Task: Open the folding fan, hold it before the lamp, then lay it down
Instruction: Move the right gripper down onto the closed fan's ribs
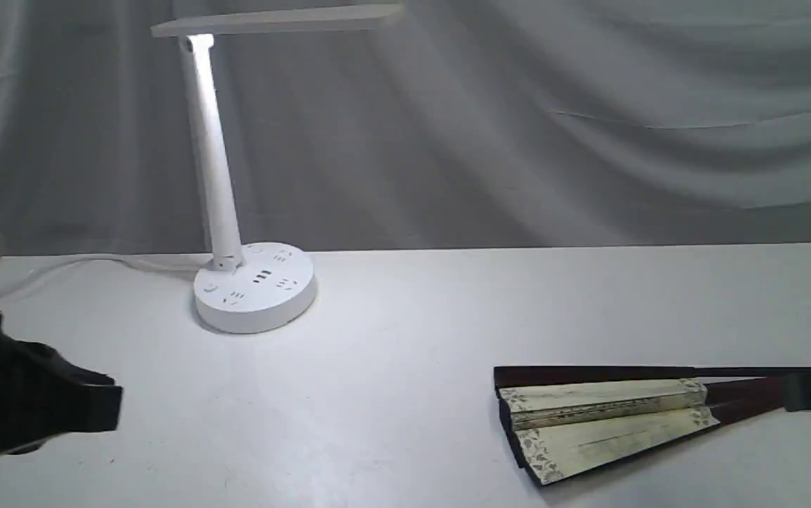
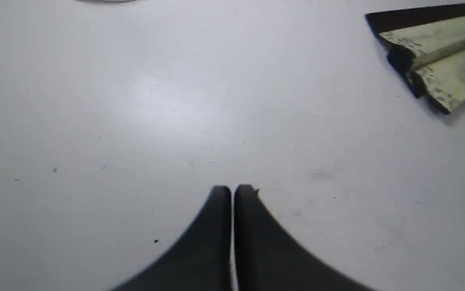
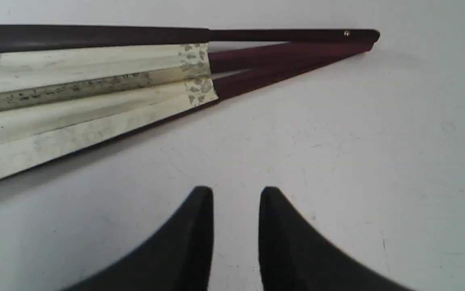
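Item one, far left: I have the left pincer (image 2: 232, 190) hanging well above bare tabletop (image 1: 405, 331), its two black fingers pressed together with nothing between them and nothing touching them. Item two, left of centre toward the back: the lamp (image 1: 254, 291), white, upright on a round base with sockets and buttons on top. Its slim stem leans slightly and carries a flat bar head that runs out to the right, lit where head meets stem. A pale cable (image 1: 81, 262) trails from the base toward the left edge. Item three, behind everything: a grey curtain (image 1: 589, 141) in loose folds. Item four, right front: the fan (image 1: 603, 416), lying flat on the tabletop and only partly spread. A few cream pleats show, with a leafy border and faint dark script. One dark guard lies along the far side, and the maroon ribs narrow to a rivet at the right-hand end. The leaf end points toward the middle of the tabletop. The fan is well apart from the lamp and from the left pincer. Item five, far right: the right pincer (image 3: 235, 193), near the fan's rib end but clear of it in the wrist view. Its fingers stand a little apart over bare tabletop and hold nothing.
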You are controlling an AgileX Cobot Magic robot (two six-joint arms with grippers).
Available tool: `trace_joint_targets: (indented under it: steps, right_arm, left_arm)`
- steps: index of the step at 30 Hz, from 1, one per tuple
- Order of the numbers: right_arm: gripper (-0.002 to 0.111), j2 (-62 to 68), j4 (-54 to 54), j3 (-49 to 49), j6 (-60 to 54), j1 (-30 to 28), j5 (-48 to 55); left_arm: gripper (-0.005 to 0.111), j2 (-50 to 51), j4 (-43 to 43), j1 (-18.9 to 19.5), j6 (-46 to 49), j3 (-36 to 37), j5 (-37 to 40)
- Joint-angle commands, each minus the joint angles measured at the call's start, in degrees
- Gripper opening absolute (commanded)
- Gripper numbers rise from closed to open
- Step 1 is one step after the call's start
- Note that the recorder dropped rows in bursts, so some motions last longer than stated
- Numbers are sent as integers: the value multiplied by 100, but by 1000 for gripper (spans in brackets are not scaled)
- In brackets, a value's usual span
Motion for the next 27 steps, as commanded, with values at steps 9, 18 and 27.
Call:
trace_joint_targets:
  steps: [9,18,27]
  right_arm:
    - [22,1373,1359,-1284,-2018,69,509]
    - [39,2758,2560,-2875,-4382,216,1960]
    - [43,3713,2398,-3805,-5115,750,1869]
  left_arm:
    - [0,1126,-208,-1245,-24,-20,-910]
    - [0,1296,-294,-1234,-58,-20,-902]
    - [0,1296,-334,-754,-710,-20,-699]
